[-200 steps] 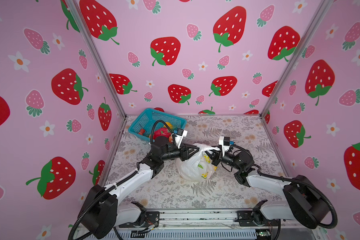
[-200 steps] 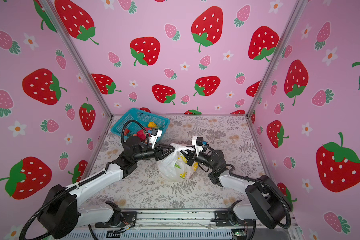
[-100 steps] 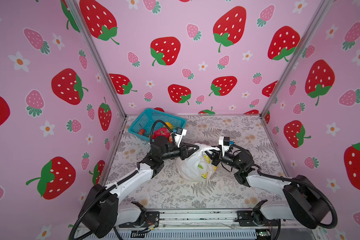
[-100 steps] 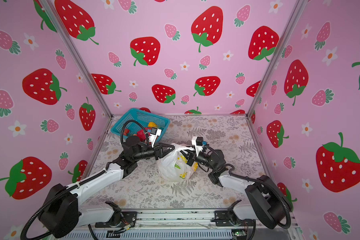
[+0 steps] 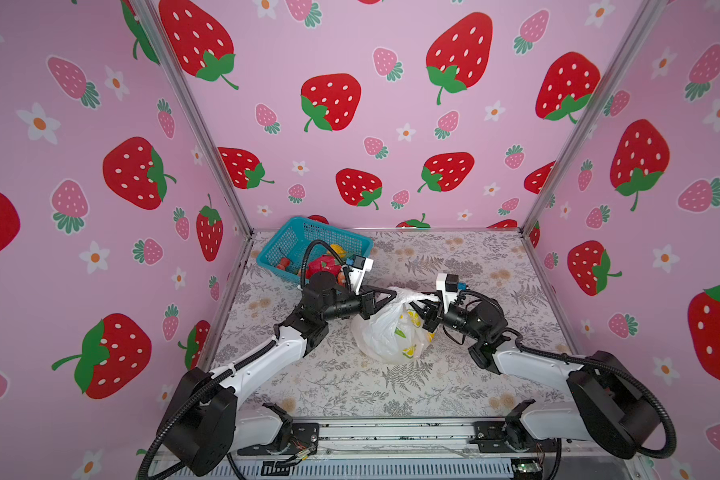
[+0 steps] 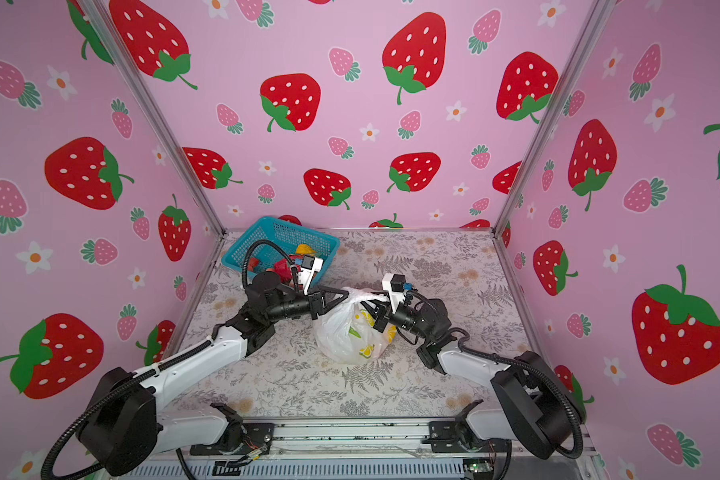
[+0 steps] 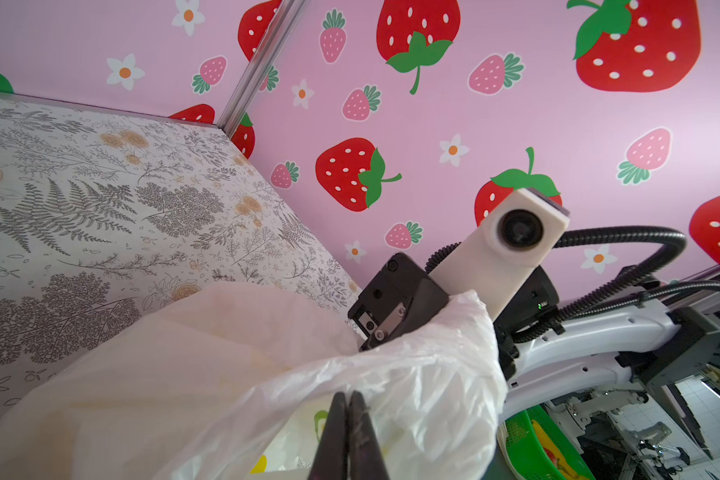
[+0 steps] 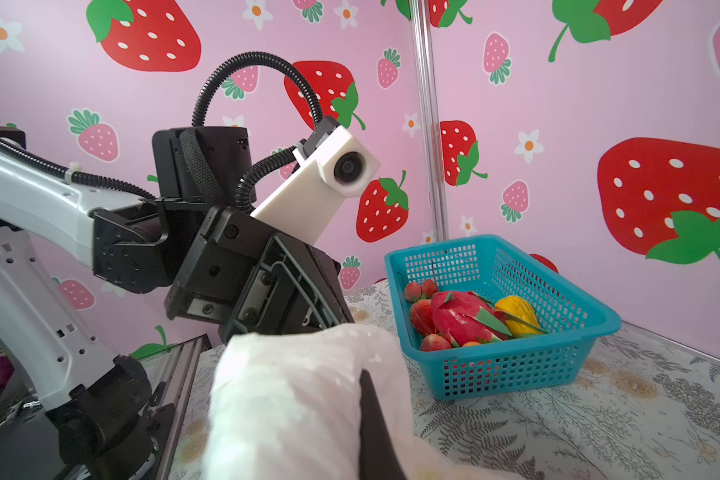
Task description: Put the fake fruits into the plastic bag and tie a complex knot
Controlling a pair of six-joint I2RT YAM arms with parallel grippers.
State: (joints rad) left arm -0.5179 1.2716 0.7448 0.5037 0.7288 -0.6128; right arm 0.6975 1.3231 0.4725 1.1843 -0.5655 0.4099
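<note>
Plastic bag (image 5: 391, 332): stands near the middle of the surface (image 5: 454, 386), bulging, between the two arms in both top views; lemon and leaf prints show on its side.
Left pincer (image 5: 391, 296): tips pressed together on a fold of the bag's upper film, as the left wrist view shows (image 7: 352, 419).
Right pincer (image 5: 418, 306): pressed shut against the bag's top on the opposite side; a white strip runs to it, apparently pinched.
Step in hand (judged): gathering the bag's top for tying. Done well, both grips keep hold of thin film only, draw apart evenly, and avoid lifting the load or tearing the strips.
Fake fruits (image 8: 470, 320): round reddish ones, a pink dragon fruit and a yellow fruit lie in the teal basket (image 8: 591, 332) by the back-left corner, apart from the bag.
View contrast: the right wrist view shows the basket's contents clearly; in both top views the left arm half hides them. The left wrist view alone shows the closed tips biting film.
Knot: none visible.
</note>
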